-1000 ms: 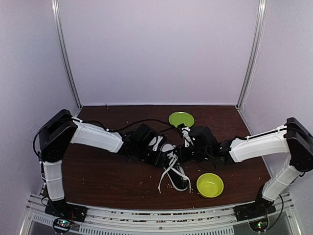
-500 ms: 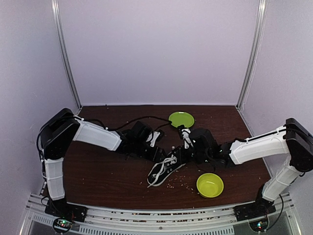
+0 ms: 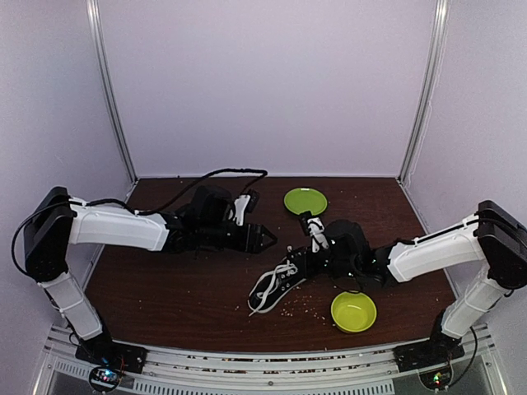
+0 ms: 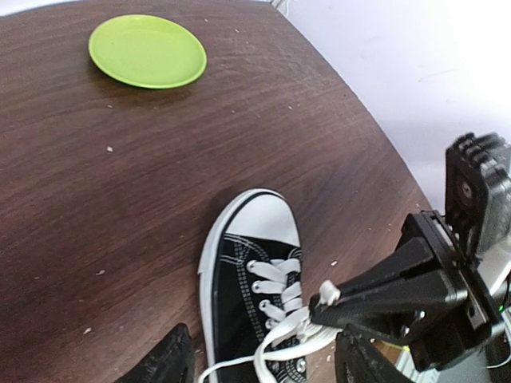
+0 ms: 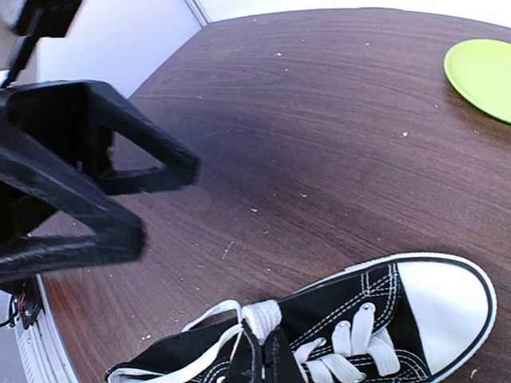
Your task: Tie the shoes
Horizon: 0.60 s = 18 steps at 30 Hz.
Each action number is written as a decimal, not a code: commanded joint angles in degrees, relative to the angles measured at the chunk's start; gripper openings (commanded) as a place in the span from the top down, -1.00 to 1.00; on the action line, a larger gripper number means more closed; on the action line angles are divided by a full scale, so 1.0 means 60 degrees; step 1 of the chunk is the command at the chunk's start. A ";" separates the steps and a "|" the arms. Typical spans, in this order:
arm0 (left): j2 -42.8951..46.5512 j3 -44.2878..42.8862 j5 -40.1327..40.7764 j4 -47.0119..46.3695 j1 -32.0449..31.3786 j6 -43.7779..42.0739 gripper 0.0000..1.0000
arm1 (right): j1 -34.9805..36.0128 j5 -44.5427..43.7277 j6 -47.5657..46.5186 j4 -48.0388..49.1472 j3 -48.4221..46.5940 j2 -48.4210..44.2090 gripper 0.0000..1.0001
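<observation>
Top external view: one black sneaker (image 3: pixel 278 282) lies near the middle of the dark wood table (image 3: pixel 173 292), between the two arms, its white laces (image 3: pixel 265 298) trailing loose toward the near edge. The left gripper (image 3: pixel 265 239) hovers left of and behind the shoe, apart from it, fingers spread and nothing between them. The right gripper (image 3: pixel 298 262) is down at the shoe's upper end, but from this height its jaws cannot be made out. A green plate (image 3: pixel 305 200) sits at the back, a green bowl (image 3: pixel 353 312) stands at the front right near the shoe, pale crumbs (image 3: pixel 309 306) are scattered between shoe and bowl, and a black cable (image 3: pixel 216 175) arches above the left arm. Left wrist view: only here does the right gripper's closed tip show from the outside, pinched on a bunched loop of lace above the eyelets. The white toe cap (image 4: pixel 259 219) points toward the plate, the shoe rests sole-down, and this camera's own two fingers stand wide apart at the bottom edge, either side of the shoe without touching it. The bowl is out of frame but for a sliver of rim beneath the right gripper. Right wrist view: its own fingers meet at the bottom edge, clamped on a knot-like wad of lace over the shoe's tongue, with further loops running off left. The stitching and eyelets show plainly, the toe cap is at right, and a slice of the plate is at the upper right. The left gripper fills the left side, large and blurred, with a clear gap between its two fingers.
</observation>
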<state>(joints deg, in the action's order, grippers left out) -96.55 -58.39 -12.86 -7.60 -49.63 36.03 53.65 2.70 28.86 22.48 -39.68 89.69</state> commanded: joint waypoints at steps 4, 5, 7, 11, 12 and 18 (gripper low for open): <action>-0.1021 -0.1040 -0.1091 -0.0587 -0.0121 0.0843 -0.23 | 0.0100 0.0253 -0.0338 0.0765 0.0146 0.0048 1.00; -0.1131 -0.1116 -0.1190 -0.0649 -0.0130 0.0890 -0.23 | 0.0097 0.0240 -0.0347 0.0772 0.0149 0.0062 1.00; -0.1264 -0.1236 -0.1315 -0.0707 -0.0150 0.0958 -0.21 | 0.0111 0.0226 -0.0365 0.0765 0.0135 0.0101 1.00; -0.1506 -0.1438 -0.1475 -0.0709 -0.0206 0.1014 -0.17 | 0.0130 0.0225 -0.0414 0.0791 0.0073 0.0165 1.00; -0.1582 -0.1468 -0.1542 -0.0746 -0.0221 0.1056 -0.16 | 0.0130 0.0215 -0.0425 0.0767 0.0065 0.0187 1.00; -0.1949 -0.1518 -0.1808 -0.0880 -0.0305 0.1316 0.15 | 0.0143 0.0180 -0.0486 0.0747 -0.0053 0.0242 1.00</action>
<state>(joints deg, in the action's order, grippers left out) -106.85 -66.24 -21.65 -10.07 -50.92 42.57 54.06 4.08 26.92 25.32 -39.22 90.54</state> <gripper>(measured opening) 0.465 0.009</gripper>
